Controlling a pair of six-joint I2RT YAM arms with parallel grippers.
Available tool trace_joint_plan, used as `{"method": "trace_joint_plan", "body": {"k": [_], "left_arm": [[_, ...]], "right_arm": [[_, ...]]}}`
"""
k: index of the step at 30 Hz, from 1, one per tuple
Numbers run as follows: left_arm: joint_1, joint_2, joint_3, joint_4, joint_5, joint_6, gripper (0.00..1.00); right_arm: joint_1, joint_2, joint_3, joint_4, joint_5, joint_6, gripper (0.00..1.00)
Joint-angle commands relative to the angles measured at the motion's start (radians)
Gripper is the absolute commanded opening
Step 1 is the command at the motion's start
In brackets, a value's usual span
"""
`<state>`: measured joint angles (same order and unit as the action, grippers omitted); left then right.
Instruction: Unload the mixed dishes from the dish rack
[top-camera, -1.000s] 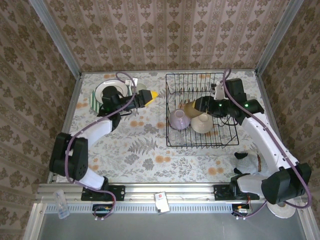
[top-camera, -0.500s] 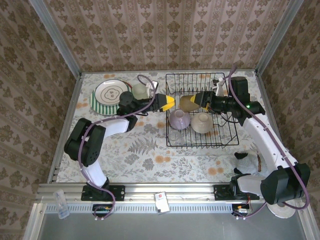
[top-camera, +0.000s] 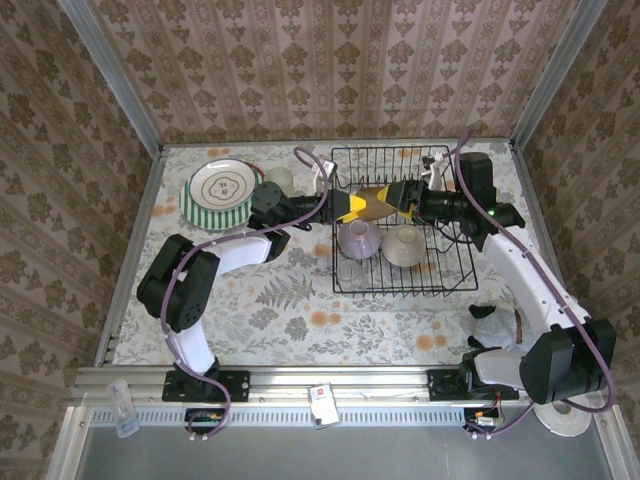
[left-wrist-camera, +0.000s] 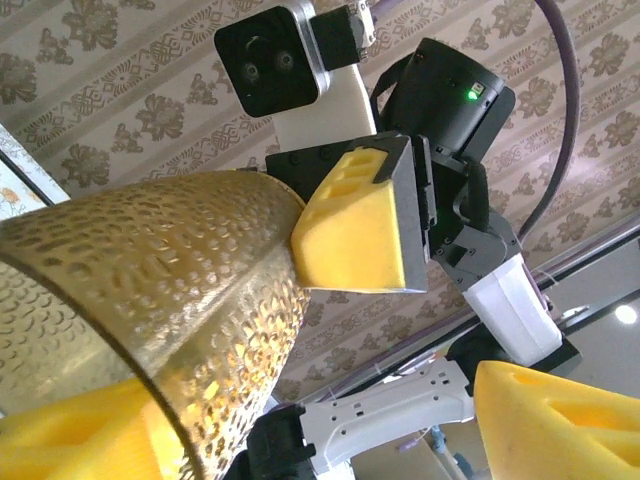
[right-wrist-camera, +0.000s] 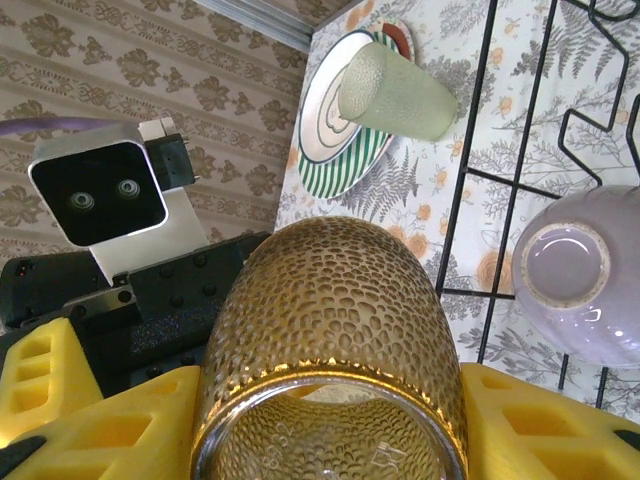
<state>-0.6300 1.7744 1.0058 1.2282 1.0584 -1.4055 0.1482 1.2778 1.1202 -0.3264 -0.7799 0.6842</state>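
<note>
the right gripper (right-wrist-camera: 325, 425) grasps the amber cup (right-wrist-camera: 330, 300) and the left gripper (top-camera: 352, 208) is open around it, so releasing too early may drop it on the dish rack (top-camera: 460, 270).

From above, the light is bright and even all over the flowery table (top-camera: 270, 300). Shadows on it are soft and pale. Nothing looks fuzzy there.

In the left wrist view, light shines through the amber dimpled glass cup (left-wrist-camera: 150, 300), so it glows gold. A small white lamp (left-wrist-camera: 626, 313) makes a hot spot at the right edge. A tiny green light (left-wrist-camera: 472, 95) glows on the black arm joint.

In the right wrist view, the cup (right-wrist-camera: 335, 330) has shiny white glints on its rim. It is so close that it looks a bit soft. The black wire dish rack (right-wrist-camera: 545, 150) looks bent near the edge.
</note>
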Motion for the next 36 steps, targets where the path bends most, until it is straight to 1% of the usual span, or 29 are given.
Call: {"method": "trace_joint_plan", "body": {"k": [1,3,6,9,11,12,18,20,22,26,28,29,31,36], "left_arm": [[-0.004,-0.036,0.018,0.050,-0.007,-0.015,0.65],[-0.005,-0.037,0.013,0.049,-0.019,-0.023,0.56],[-0.009,-0.037,0.008,0.051,-0.037,-0.034,0.40],[-0.015,-0.029,0.008,0.053,-0.044,-0.044,0.20],[-0.020,-0.025,0.013,0.053,-0.049,-0.049,0.03],[-0.023,-0.023,0.015,0.053,-0.052,-0.049,0.00],[-0.030,-0.024,0.020,0.054,-0.059,-0.046,0.00],[-0.031,-0.023,0.017,0.053,-0.063,-0.047,0.00],[-0.031,-0.020,0.012,0.054,-0.068,-0.046,0.00],[-0.031,-0.015,0.001,0.053,-0.074,-0.041,0.00],[-0.031,-0.012,-0.001,0.054,-0.076,-0.041,0.00],[-0.031,-0.010,-0.002,0.054,-0.077,-0.041,0.00],[-0.030,-0.010,-0.002,0.051,-0.078,-0.040,0.00],[-0.016,-0.016,-0.002,0.048,-0.090,-0.041,0.00]], "right_arm": [[-0.004,0.018,-0.014,0.075,-0.050,0.032,0.28],[-0.004,0.022,-0.015,0.088,-0.056,0.040,0.28],[-0.004,0.029,-0.015,0.109,-0.064,0.051,0.28],[-0.004,0.035,-0.018,0.130,-0.078,0.065,0.28],[-0.002,0.036,-0.023,0.145,-0.089,0.078,0.28],[-0.002,0.035,-0.023,0.147,-0.091,0.078,0.28],[-0.002,0.010,-0.031,0.147,-0.093,0.074,0.30],[-0.002,0.000,-0.034,0.147,-0.097,0.072,0.35],[-0.002,-0.006,-0.036,0.156,-0.111,0.074,0.46],[-0.002,-0.026,-0.042,0.171,-0.130,0.074,0.81],[-0.001,-0.043,-0.045,0.174,-0.130,0.074,0.95],[-0.001,-0.052,-0.046,0.174,-0.129,0.072,0.99],[0.001,-0.068,-0.040,0.148,-0.110,0.052,1.00],[0.007,-0.128,-0.030,0.049,0.014,-0.017,1.00]]}}
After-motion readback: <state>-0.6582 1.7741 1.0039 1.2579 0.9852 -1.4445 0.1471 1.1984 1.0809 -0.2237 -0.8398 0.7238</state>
